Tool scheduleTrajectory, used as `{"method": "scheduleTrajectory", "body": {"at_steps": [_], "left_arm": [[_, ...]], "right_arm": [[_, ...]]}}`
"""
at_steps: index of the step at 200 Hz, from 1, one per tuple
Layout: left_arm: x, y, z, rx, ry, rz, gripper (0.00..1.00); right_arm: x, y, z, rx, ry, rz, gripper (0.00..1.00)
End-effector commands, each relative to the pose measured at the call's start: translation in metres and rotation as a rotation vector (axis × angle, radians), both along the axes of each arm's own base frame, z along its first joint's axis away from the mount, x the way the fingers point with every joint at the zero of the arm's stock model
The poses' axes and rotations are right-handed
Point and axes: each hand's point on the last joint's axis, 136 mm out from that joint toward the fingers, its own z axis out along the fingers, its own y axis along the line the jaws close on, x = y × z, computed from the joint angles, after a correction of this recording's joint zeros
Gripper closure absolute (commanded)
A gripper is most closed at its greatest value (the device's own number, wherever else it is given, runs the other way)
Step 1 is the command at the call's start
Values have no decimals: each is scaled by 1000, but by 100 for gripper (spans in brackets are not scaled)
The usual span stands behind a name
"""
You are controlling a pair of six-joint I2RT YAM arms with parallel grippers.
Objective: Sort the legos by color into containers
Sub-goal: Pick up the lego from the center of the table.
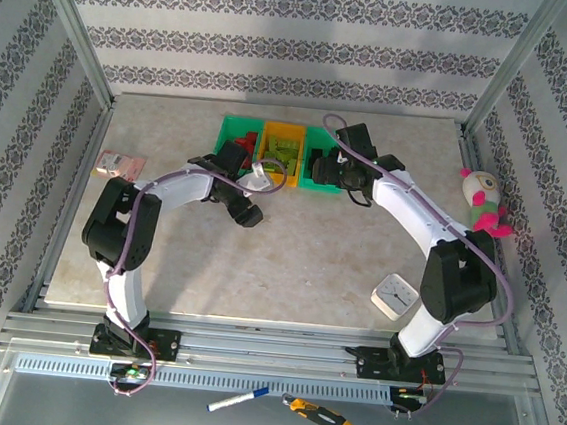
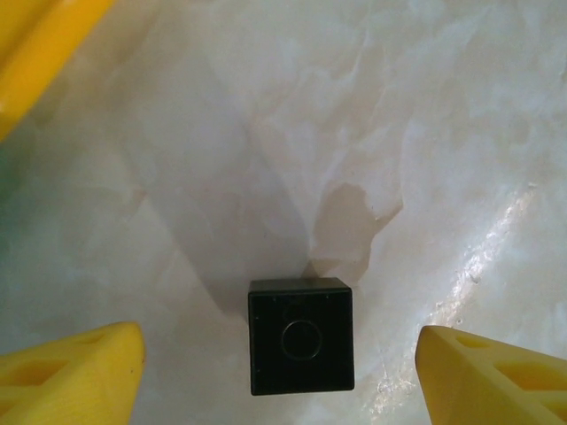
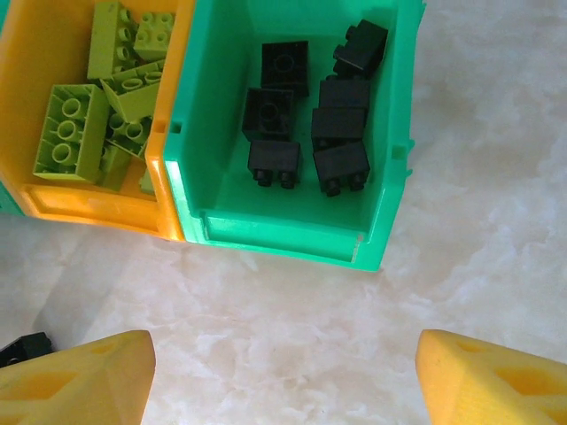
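A black square lego (image 2: 301, 336) lies on the marble table between my left gripper's (image 2: 279, 376) yellow fingers (image 2: 75, 376), apart from both; that gripper is open. My right gripper (image 3: 283, 381) is open over bare table just in front of the containers. The right green container (image 3: 283, 235) holds several black legos (image 3: 341, 124). The orange-yellow container (image 3: 89, 204) beside it holds several lime green legos (image 3: 66, 133). The black lego (image 3: 22, 348) on the table peeks in at the right wrist view's lower left edge. From above, both grippers (image 1: 252, 174) (image 1: 320, 166) sit close to the row of containers (image 1: 236, 128).
A white timer (image 1: 393, 295) lies near the right arm's base and a pink card (image 1: 119, 165) at the table's left edge. A plush toy (image 1: 480, 201) hangs at the right frame. A marker (image 1: 237, 401) and a utility knife lie below the front rail.
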Motion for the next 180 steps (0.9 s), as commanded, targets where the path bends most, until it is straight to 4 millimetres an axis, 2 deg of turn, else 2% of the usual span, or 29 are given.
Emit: {"method": "scheduleTrajectory", "body": {"at_steps": [1, 60, 88, 110, 131, 156, 180], "left_arm": [[-7, 8, -9, 36, 74, 21, 22], [0, 5, -26, 58, 77, 37, 32], [1, 4, -30, 66, 81, 41, 44], [0, 5, -30, 66, 72, 34, 57], [-2, 3, -27, 51, 57, 24, 69], [-3, 0, -14, 16, 41, 29, 73], [1, -5, 7, -31, -2, 47, 74]], "right_arm": [[-4, 3, 11, 11, -31, -5, 23], [-7, 5, 8, 14, -22, -11, 22], [-10, 3, 8, 12, -24, -19, 22], [-12, 0, 8, 8, -24, -27, 22], [-14, -2, 7, 2, -21, -30, 22], [-15, -2, 10, 4, -26, -31, 22], [-17, -5, 16, 7, -38, -40, 22]]}}
